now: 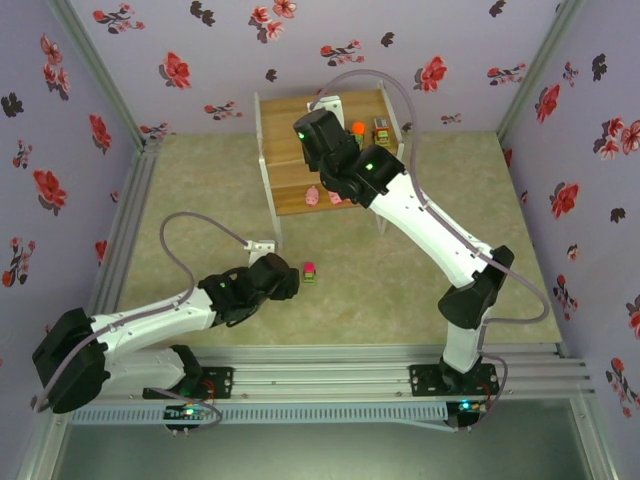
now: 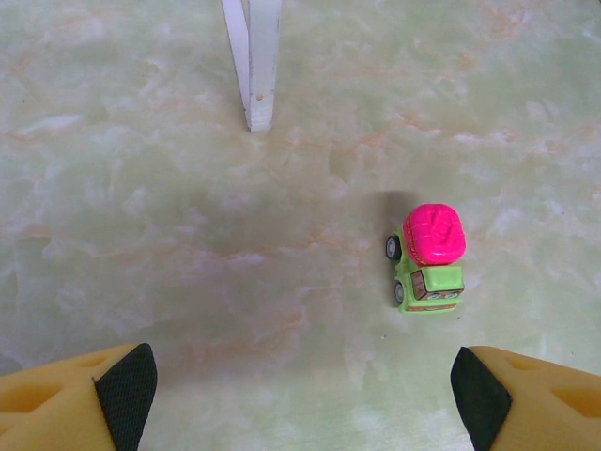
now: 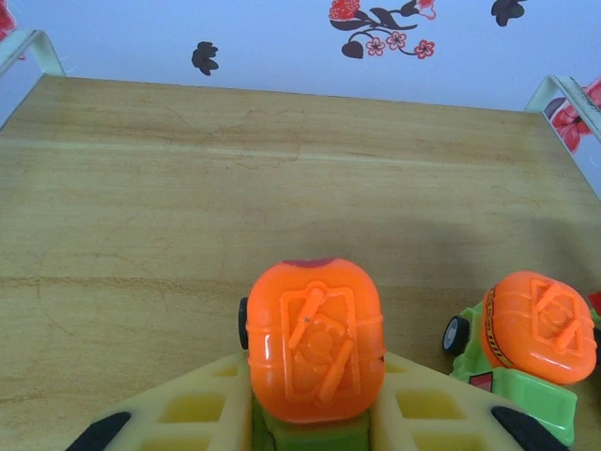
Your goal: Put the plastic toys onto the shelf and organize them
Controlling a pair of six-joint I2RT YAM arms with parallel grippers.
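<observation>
We see bright, even light everywhere; a soft shadow lies on the surface [image 2: 188,188] beyond the magenta-topped toy [image 2: 429,258].

The blocky plastic toy truck [image 2: 430,258] is lime green, domed magenta; the marbled worktop [image 2: 188,207] pale green, veined peach. The nearer dome-topped truck [image 3: 315,338] and neighbouring truck [image 3: 540,329] are orange over green, the wooden shelf board [image 3: 282,169] light brown.

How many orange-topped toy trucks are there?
2. One truck is held by the right gripper at the shelf's top board; the other stands there beside it. More may be hidden.
</observation>
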